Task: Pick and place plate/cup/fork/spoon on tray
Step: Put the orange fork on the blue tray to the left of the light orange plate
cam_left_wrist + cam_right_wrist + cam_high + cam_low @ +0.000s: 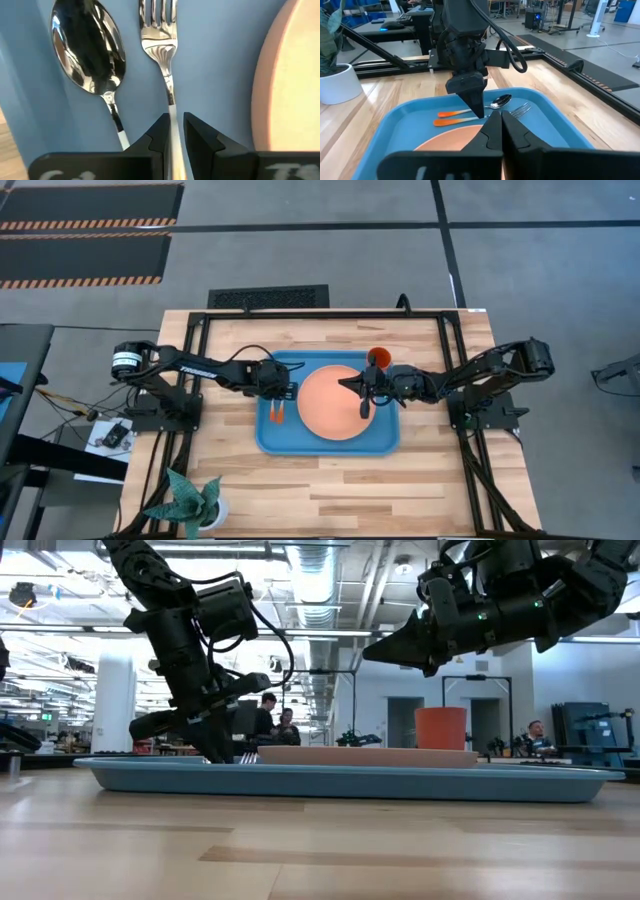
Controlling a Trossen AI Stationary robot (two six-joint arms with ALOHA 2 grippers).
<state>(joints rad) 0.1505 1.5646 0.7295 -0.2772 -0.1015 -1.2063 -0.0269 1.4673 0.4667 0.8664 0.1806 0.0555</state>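
The blue tray (385, 442) lies mid-table. The salmon plate (335, 402) lies near its middle. The orange cup (379, 358) stands upright at the tray's far right corner. The spoon (90, 55) and the fork (159, 35) lie side by side on the tray's left part, and their orange handles (275, 417) point to the near edge. My left gripper (290, 390) stands over the fork, nearly shut around it. My right gripper (501, 125) is shut and empty. It hovers above the plate's right part (375, 652). My left gripper has the pale upper end of the fork's handle between its two fingers, not yet pinched. The fingers (477, 107) come from above, pointing down, and lie across the fork. The fork lies flat on the tray floor beside the spoon.
A potted plant (190, 505) stands at the table's near left corner. Black frame rails (200, 370) run along the table's sides and far edge. Bare wood lies between the tray and the near edge. People sit in the room beyond (275, 720).
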